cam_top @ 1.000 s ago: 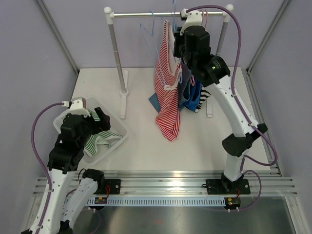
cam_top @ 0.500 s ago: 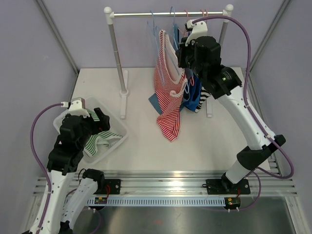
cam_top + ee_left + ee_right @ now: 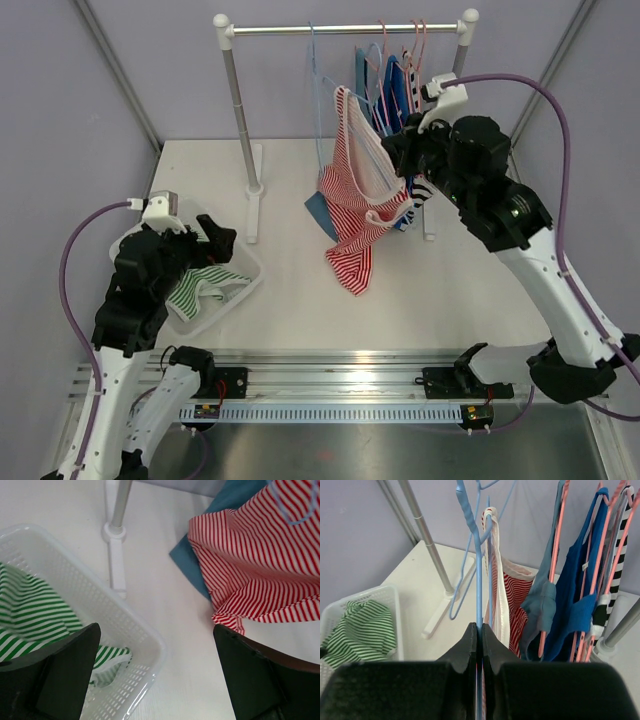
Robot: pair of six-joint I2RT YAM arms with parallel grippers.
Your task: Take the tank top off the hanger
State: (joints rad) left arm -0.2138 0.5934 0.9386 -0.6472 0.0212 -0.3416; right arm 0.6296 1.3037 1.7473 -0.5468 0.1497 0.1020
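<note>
A red-and-white striped tank top (image 3: 355, 190) is hanging in the air just in front of the clothes rail (image 3: 345, 29), toward the far middle of the table (image 3: 290, 310). Its white-edged strap is looping over a light blue hanger (image 3: 470, 520) and its hem is trailing low; whether the hem is touching the table is unclear. The right gripper (image 3: 480, 630) is pinching the hanger's thin blue wire, fingers pressed together on it, and the cloth is bunching toward that grip on the right. This hold is probably steadying the hanger so the top can be slid off. Whether the hanger's hook is resting on the rail cannot be seen. Behind it, blue and black-and-white striped garments (image 3: 400, 90) are hanging on pink hangers at the right end of the rail. A teal cloth (image 3: 318, 210) is hanging behind the tank top. On the near left, the left gripper (image 3: 156, 635) is hovering with its fingers spread apart and holding nothing, well apart from the tank top and perhaps waiting to take the fabric. Directly below it, a white mesh basket (image 3: 115, 600) is sitting on the table with a crumpled green-and-white striped garment (image 3: 30, 615) inside, which suggests that freed clothes are being collected there.
</note>
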